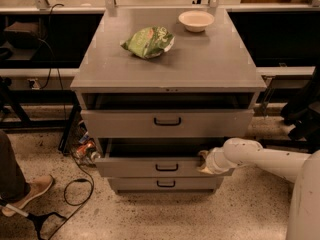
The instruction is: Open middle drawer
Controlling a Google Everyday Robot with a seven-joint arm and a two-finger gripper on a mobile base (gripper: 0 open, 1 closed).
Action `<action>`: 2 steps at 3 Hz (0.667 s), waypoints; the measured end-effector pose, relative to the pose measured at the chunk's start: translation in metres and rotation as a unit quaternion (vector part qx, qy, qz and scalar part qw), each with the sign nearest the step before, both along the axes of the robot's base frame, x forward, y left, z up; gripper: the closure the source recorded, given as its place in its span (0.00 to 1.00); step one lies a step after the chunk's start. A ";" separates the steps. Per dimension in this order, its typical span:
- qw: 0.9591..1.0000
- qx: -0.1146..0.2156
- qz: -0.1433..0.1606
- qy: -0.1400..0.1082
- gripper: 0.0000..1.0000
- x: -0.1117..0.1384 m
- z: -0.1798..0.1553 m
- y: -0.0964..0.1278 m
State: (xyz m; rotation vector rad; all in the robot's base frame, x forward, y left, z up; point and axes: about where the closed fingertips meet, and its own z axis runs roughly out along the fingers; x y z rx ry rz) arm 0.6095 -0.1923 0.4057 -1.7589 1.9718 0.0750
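A bowl (196, 20) sits on the counter (210, 69) near its back edge, toward the right corner. A bag (147, 41) lies left of it, nearer the middle. Below the front edge, the middle drawer (145, 167) sits between a top drawer (120, 123) and a bottom drawer (135, 184). The gripper (204, 162) is at the right end of the middle drawer's front.

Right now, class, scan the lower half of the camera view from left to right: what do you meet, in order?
A person's shoe → the middle drawer, partly pulled out → the hand at that drawer's right end → the robot's white arm.
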 end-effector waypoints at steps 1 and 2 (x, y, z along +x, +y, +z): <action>1.000 0.001 -0.002 0.000 1.00 -0.003 -0.001 0.000; 1.000 0.001 -0.002 0.000 1.00 -0.003 -0.001 0.000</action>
